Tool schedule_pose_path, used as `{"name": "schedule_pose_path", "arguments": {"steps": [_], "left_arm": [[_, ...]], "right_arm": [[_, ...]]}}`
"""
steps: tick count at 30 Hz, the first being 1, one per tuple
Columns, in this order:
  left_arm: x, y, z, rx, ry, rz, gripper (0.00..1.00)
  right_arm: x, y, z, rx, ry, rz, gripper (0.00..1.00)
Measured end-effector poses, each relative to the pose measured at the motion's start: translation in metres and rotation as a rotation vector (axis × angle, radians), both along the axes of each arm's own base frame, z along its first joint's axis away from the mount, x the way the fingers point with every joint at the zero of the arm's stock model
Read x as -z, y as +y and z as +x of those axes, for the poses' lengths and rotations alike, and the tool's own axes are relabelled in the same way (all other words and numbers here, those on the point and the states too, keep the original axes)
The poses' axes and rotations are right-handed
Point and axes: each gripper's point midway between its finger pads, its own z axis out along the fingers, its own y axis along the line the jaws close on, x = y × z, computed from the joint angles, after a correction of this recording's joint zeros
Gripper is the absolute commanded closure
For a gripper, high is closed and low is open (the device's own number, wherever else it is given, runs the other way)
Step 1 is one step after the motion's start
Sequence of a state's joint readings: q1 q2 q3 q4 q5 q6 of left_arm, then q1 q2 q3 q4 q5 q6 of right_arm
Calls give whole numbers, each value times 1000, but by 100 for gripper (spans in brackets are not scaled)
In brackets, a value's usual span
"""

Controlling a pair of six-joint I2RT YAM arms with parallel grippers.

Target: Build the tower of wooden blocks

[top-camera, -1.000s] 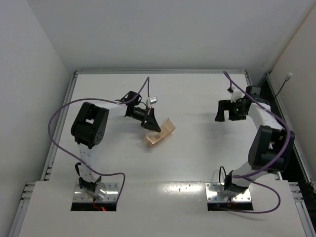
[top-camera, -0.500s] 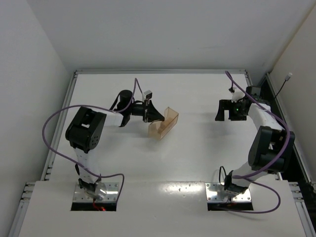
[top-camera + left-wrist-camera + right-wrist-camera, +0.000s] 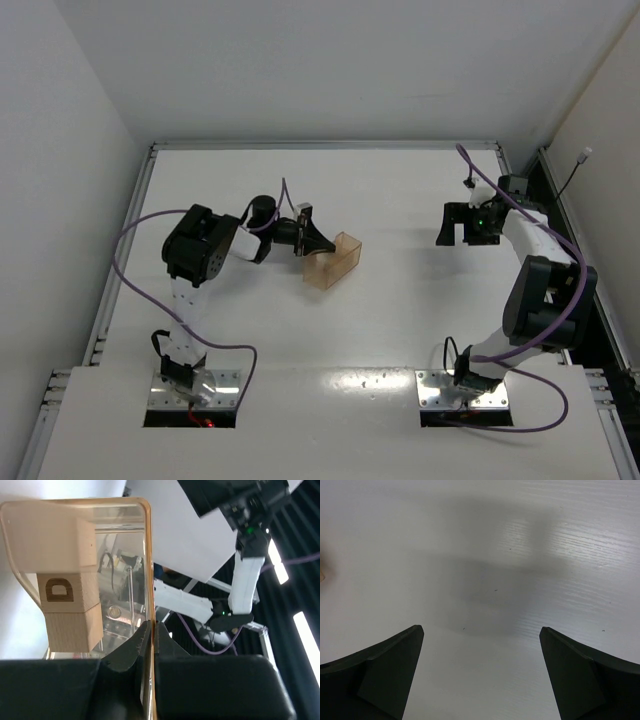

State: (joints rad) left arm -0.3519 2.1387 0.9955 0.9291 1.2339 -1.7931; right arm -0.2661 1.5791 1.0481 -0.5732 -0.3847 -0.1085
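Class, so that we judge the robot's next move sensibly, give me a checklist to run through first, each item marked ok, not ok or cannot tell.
1. Left pincer shut on the container wall: ok.
2. Blocks inside the container: ok, three show, one marked D.
3. Right pincer open and holding nothing: ok.
4. The two pincers well apart: ok.
5. Tower begun on the table: not ok, none in view.
6. Container resting on the table or lifted: cannot tell.
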Motion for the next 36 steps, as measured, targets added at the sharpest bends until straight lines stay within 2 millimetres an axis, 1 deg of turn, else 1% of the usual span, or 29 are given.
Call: {"name": "schedule_pose_path", "arguments": {"steps": [2, 4, 6, 8, 12, 14, 16, 19, 21, 23, 26, 29, 31, 33, 34, 35, 36], "left_arm": [[15, -2, 4, 9, 40, 8, 100], [19, -5, 7, 26, 54, 1, 100], [13, -10, 10, 26, 46, -16, 100], [5, -15, 7, 36, 28, -35, 100], [-13, -31, -10, 86, -10, -65, 100], [-21, -36, -17, 105, -27, -76, 100], [-22, -37, -19, 111, -37, -82, 100], [-23, -35, -15, 101, -37, -84, 100], [-27, -34, -12, 99, -49, -90, 100], [-37, -38, -9, 108, -83, -105, 100], [-56, -46, -10, 142, -181, -120, 100], [-81, -48, -8, 162, -354, -104, 100], [-101, -45, 4, 131, -478, -49, 100], [-120, -39, 29, 50, -658, 54, 100], [-126, -34, 41, 14, -741, 118, 100], [-133, -21, 60, -41, -858, 228, 100], [-135, -13, 68, -65, -907, 291, 100]], "right_arm": [[0, -1, 0, 3, 2, -4, 0], [1, -2, 0, 5, 4, -8, 0], [1, -2, -2, 6, 9, -9, 0], [2, -2, -3, 9, 16, -12, 0], [2, -3, -4, 10, 20, -15, 0], [2, -3, -4, 11, 20, -15, 0], [2, -3, -4, 12, 21, -17, 0], [2, -3, -4, 12, 21, -18, 0], [2, -3, -4, 12, 21, -18, 0], [2, -3, -4, 12, 22, -19, 0], [2, -2, -4, 9, 21, -19, 0], [2, -1, -3, 5, 19, -19, 1], [1, -1, -2, 6, 14, -20, 3], [0, -1, -1, 5, 6, -27, 4], [-1, -1, 0, 5, 2, -32, 4], [-3, -1, 0, 5, -3, -37, 4], [-4, -1, 1, 5, -10, -45, 4]]}}
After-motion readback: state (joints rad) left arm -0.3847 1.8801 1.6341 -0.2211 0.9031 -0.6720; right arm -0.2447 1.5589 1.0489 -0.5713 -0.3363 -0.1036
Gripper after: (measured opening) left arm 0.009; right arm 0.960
